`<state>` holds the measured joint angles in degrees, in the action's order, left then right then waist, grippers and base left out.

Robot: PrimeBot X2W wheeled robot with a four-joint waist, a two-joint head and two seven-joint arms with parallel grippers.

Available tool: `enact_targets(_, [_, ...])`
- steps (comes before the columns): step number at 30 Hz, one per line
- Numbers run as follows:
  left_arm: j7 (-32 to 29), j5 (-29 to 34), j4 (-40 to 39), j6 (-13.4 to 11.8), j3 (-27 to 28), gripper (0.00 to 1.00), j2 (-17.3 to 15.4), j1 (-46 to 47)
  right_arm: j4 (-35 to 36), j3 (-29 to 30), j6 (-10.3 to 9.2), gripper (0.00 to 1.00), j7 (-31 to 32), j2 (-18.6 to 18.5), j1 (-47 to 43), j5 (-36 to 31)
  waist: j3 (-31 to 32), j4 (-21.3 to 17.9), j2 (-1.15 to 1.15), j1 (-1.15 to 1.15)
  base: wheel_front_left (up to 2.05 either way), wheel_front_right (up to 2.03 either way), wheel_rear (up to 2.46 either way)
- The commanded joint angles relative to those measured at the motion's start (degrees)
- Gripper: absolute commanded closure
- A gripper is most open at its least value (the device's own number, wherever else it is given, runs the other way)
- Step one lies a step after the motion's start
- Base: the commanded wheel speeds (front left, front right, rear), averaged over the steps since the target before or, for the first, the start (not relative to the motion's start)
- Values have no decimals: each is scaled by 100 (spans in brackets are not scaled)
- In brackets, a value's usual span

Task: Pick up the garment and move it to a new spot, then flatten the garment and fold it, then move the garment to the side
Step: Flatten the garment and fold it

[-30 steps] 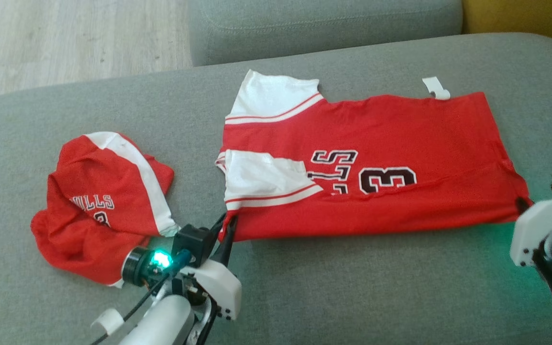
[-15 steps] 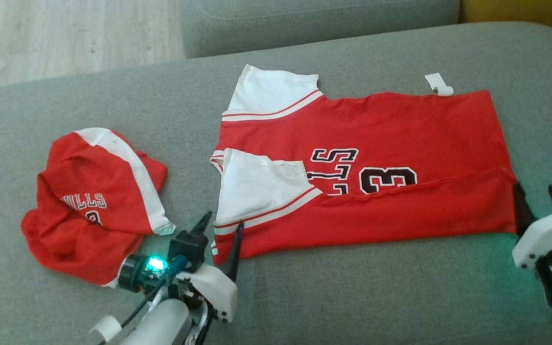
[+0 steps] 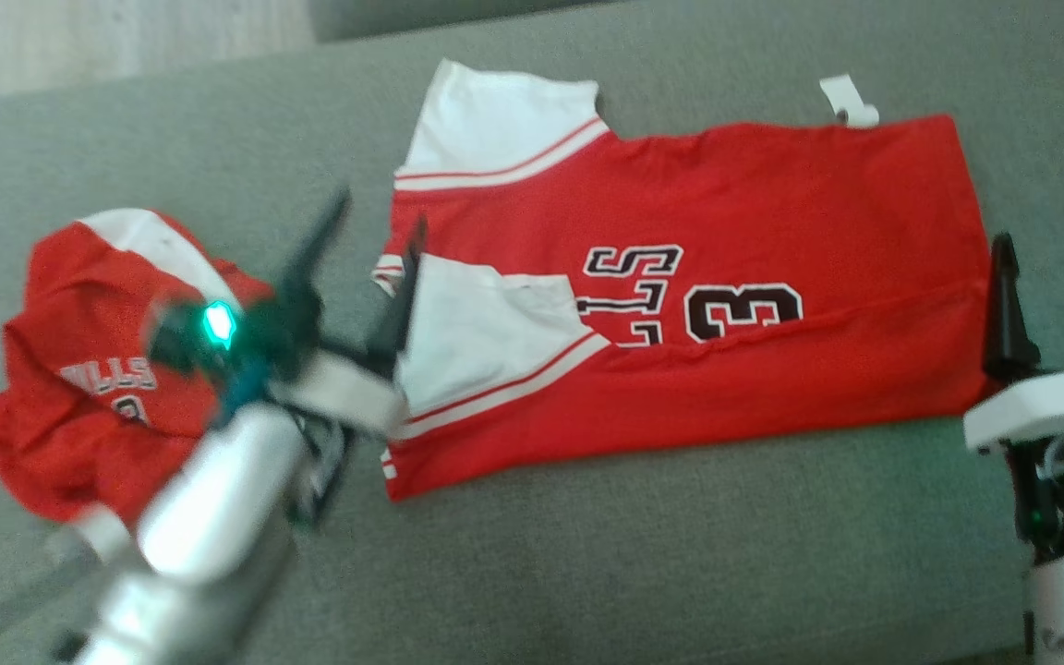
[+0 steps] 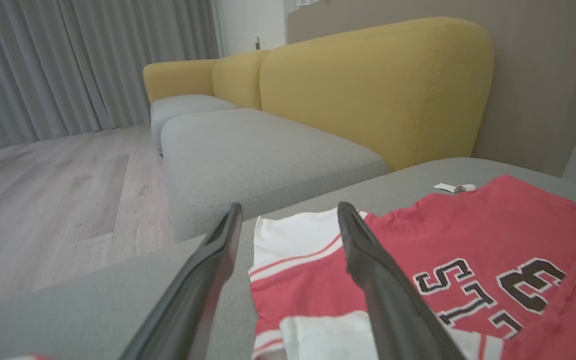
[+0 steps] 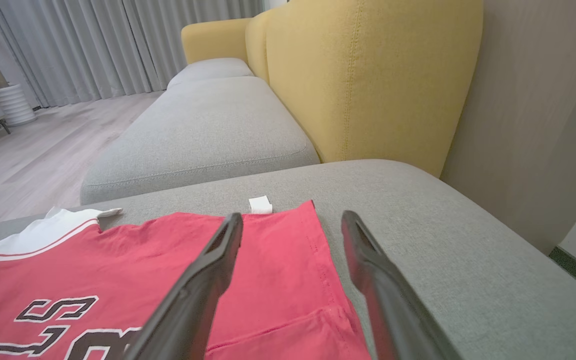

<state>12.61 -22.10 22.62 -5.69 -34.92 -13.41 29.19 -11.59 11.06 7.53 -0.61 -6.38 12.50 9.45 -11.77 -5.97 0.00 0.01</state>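
The garment (image 3: 726, 240) is a red jersey with white sleeves and black lettering, lying flat on the grey cushion (image 3: 634, 573), its near strip folded over onto itself. My left gripper (image 3: 380, 214) is open, raised beside the collar end, one finger over the near white sleeve, holding nothing. My right gripper (image 3: 1044, 247) is open at the hem end, with its left finger at the hem's edge. In the left wrist view the open left gripper (image 4: 290, 207) frames the far sleeve of the garment (image 4: 493, 235). In the right wrist view the open right gripper (image 5: 293, 216) straddles the garment's (image 5: 143, 260) hem.
A second red and white garment (image 3: 79, 369) lies crumpled at the left of the cushion, partly behind my left arm. A small white tag (image 3: 846, 100) sits at the jersey's far edge. Beyond are another grey seat (image 4: 258, 150), a yellow backrest (image 4: 368, 85) and wooden floor (image 4: 43, 190).
Both grippers opened and let go of the garment's near corners, then rose and moved forward along its ends. The head camera has tilted, shifting the whole picture.
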Motion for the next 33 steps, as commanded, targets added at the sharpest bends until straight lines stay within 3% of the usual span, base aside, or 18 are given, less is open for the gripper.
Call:
enact_targets(1, [-169,102,-223,133,242,0,-325,700,266,-191,-4,0,-55,-15,332,-51,-296,-181,0,-1,0,0,0])
enact_targets(7, [-1300,105,248,950,130,0,-806,2139,321,-470,-4,0,-63,60,859,-127,-842,-510,0,-1,0,0,0])
enact_targets(11, [-2101,-46,899,1241,-85,0,-1019,2884,247,-744,-4,0,-113,116,1214,-149,-1111,-804,0,-1,0,0,0])
enact_targets(19, [-3001,-729,1813,1314,-722,0,-1301,3725,95,-1119,-4,0,-297,224,1637,-91,-1504,-1271,0,-1,0,0,0])
enact_targets(33, [-3392,-1693,2604,1317,-1175,0,-1776,4419,26,-1459,-4,0,-497,336,1850,-41,-1960,-1855,0,-1,0,0,0])
